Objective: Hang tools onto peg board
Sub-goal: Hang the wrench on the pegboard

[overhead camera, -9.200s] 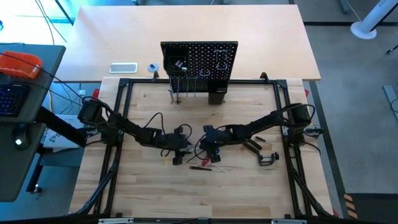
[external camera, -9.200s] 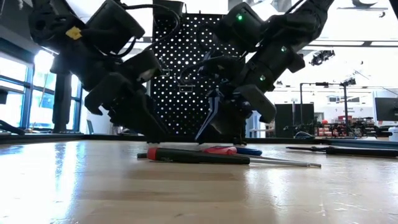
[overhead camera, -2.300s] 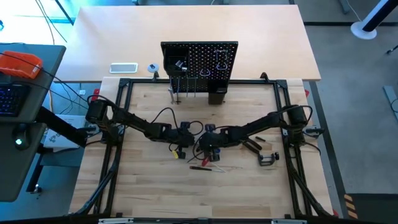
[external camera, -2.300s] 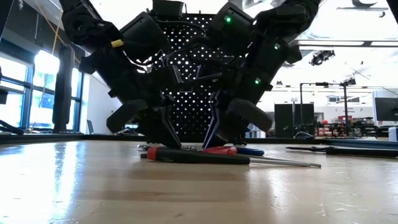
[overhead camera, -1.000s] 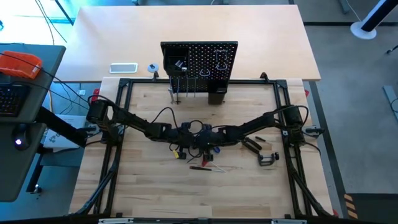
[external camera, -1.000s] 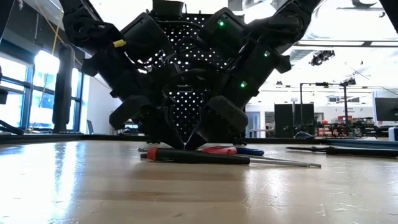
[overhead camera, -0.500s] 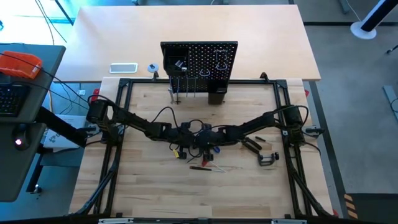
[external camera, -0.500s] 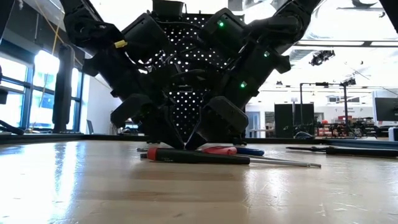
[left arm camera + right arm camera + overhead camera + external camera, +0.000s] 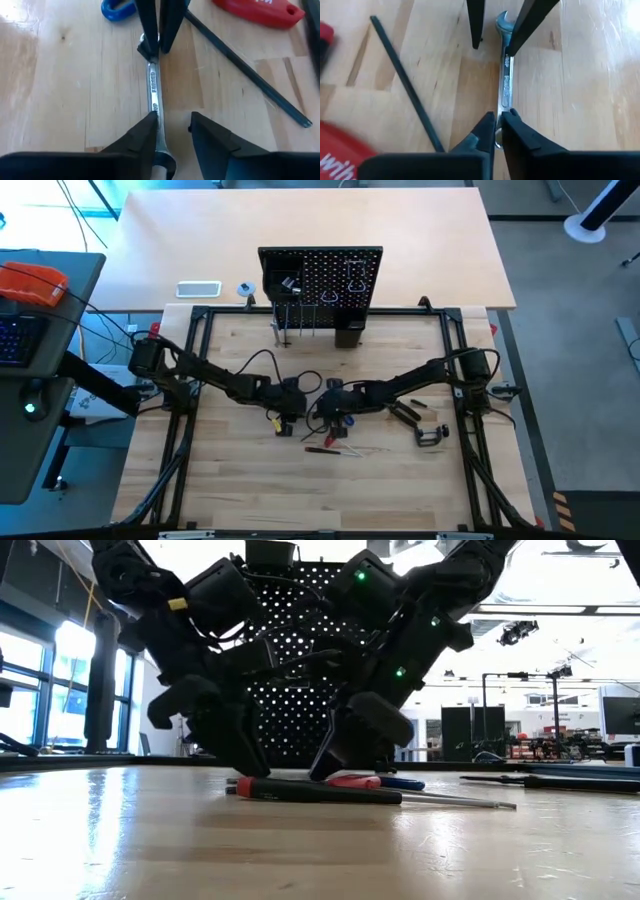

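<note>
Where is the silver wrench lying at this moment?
The silver wrench lies flat on the table's middle, between the two grippers: right gripper pinches one end, and open left gripper straddles the other.

We read only partial white letters, "wih", on the red plastic tool handle (image 9: 342, 155); the silver wrench's (image 9: 154, 95) stamping reads "FORGED".

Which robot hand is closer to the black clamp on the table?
The right hand. The clamp lies on the right side of the table, beside the right arm. The left hand is further away, past the right hand.
</note>
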Controlling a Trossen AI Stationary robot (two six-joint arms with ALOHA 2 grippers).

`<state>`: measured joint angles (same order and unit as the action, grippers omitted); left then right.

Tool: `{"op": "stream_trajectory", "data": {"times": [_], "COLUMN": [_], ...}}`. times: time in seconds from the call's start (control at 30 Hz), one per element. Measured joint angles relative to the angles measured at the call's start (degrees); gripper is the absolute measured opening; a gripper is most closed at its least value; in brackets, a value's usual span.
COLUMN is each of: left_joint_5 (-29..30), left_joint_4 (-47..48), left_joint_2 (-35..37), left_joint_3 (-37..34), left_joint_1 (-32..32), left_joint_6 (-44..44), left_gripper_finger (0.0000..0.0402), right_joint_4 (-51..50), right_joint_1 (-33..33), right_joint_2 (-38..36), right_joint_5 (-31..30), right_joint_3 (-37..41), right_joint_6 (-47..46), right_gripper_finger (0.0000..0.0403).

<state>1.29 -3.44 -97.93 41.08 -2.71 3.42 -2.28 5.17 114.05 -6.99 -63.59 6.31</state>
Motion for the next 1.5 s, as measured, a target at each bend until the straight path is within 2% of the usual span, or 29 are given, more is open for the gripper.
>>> {"op": "stream_trajectory", "data": {"times": [0.27, 0.4, 0.9, 1.13, 1.33, 1.5], "left_joint_5": [1.68, 2.27, 2.66, 3.65, 5.07, 5.45], "left_joint_4": [-1.91, -2.12, -2.26, -2.55, -2.66, -2.10], "left_joint_2": [-0.02, -0.04, -0.04, -0.04, -0.04, 0.09], "left_joint_3": [-0.33, -0.33, -0.33, -0.33, -0.32, 1.05], "left_joint_1": [0.03, 0.03, 0.12, 0.12, 0.12, 0.02], "left_joint_6": [-0.26, 0.07, 0.18, 0.26, 1.75, 3.56], "left_gripper_finger": [0.0124, 0.0123, 0.0123, 0.0122, 0.0122, 0.0122], "right_joint_4": [-2.07, -2.85, -3.76, -3.47, -3.85, -4.08], "right_joint_1": [0.74, 2.32, 2.23, 0.06, -0.07, -0.15], "right_joint_2": [-0.61, -1.19, -1.28, 0.00, 1.02, 1.15], "right_joint_5": [0.40, -1.18, -1.92, 2.85, 3.42, 3.04], "right_joint_3": [-0.02, -0.02, -0.15, -0.43, -0.52, -0.52], "right_joint_6": [-1.36, -1.32, -1.73, -4.51, -4.81, -4.43], "right_gripper_finger": [0.0101, 0.0120, 0.0121, 0.0121, 0.0121, 0.0095]}}
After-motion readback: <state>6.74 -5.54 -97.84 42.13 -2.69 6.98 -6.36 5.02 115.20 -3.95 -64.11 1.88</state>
